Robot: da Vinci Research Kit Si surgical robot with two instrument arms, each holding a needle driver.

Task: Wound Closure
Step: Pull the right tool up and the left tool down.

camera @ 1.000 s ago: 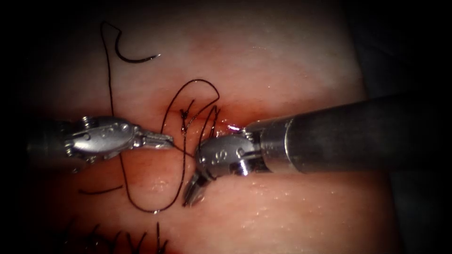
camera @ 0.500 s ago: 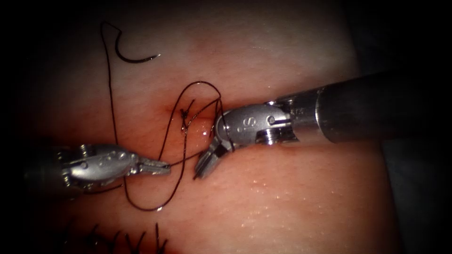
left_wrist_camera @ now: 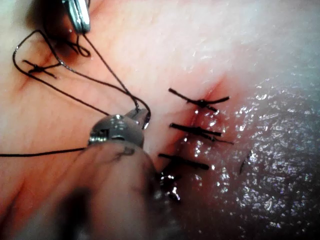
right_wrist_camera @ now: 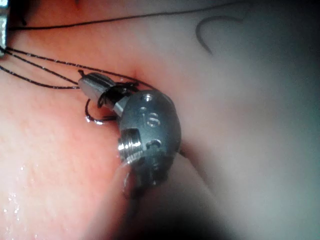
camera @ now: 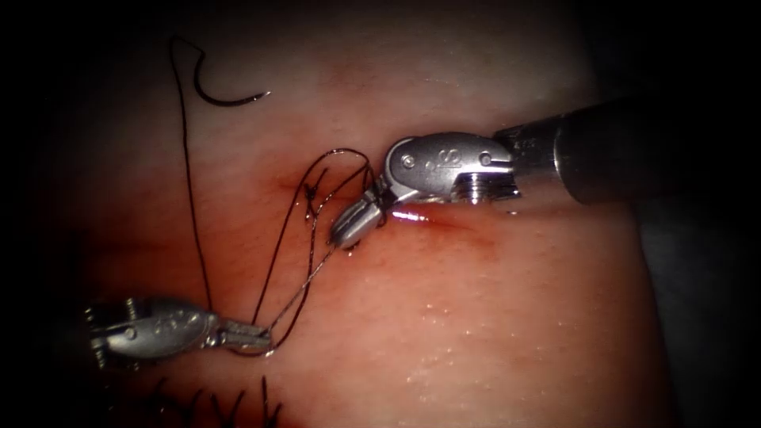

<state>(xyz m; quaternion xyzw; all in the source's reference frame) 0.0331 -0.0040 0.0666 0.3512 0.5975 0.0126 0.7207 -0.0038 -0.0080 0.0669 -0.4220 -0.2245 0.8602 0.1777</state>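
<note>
Needle (camera: 226, 93) lies free on the tissue (camera: 476, 317) at about 11 o'clock in the endoscope view, well apart from both tools, not in the tissue and held by neither; the right wrist view shows it as well (right_wrist_camera: 212, 31). Your left tool (camera: 250, 339) sits at 7 o'clock, jaws closed on the thread (camera: 293, 297), which runs taut from its tip up toward the knot (camera: 311, 190) at the cut. The left wrist view shows the same grip (left_wrist_camera: 142, 116), with finished stitches (left_wrist_camera: 197, 131) just beside the tool. Your right tool (camera: 353, 223) comes in from 3 o'clock, its jaws closed and pointing down-left just right of the knot, with thread looped around them; whether they clamp a strand you cannot tell from here or from the right wrist view (right_wrist_camera: 95, 82). Red fluid (camera: 444, 230) pools along the cut below the right tool's wrist. Cut thread ends (camera: 230, 404) stand at 6 o'clock.
</note>
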